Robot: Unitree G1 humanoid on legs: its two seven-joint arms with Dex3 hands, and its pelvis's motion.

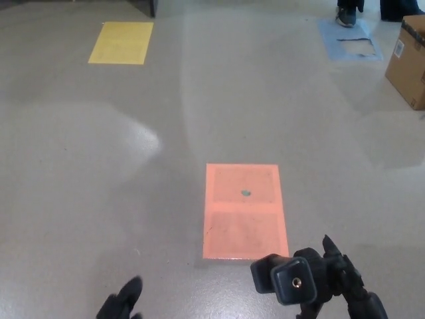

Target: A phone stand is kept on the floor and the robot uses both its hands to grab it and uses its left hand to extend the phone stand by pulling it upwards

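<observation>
Two hands in play, and both sit at the very bottom edge of my view. My left hand (pixel 123 304) shows only as a couple of dark fingertips poking up at lower left, touching nothing; too little of it is in view for me to tell whether it is spread or curled. My right hand (pixel 352 289) comes in at lower right, its black fingers wrapped round the phone stand (pixel 292 282), just behind the stand's head. That head is a dark blocky mount with a small round screw point on the face turned toward me, and it juts out to the left of my fingers. Below the head the stand's stem runs out of the picture, so I cannot see where it meets the floor (pixel 99 173). Just beyond the stand lies an orange rectangle (pixel 244 211) on the grey floor, with a small dark spot near its middle. Farther off, a yellow rectangle (pixel 121 42) at upper left, a blue patch (pixel 350 38) at upper right with a person's shoe (pixel 346 13) at its far edge, and a cardboard box (pixel 408 61) at the right border.
</observation>
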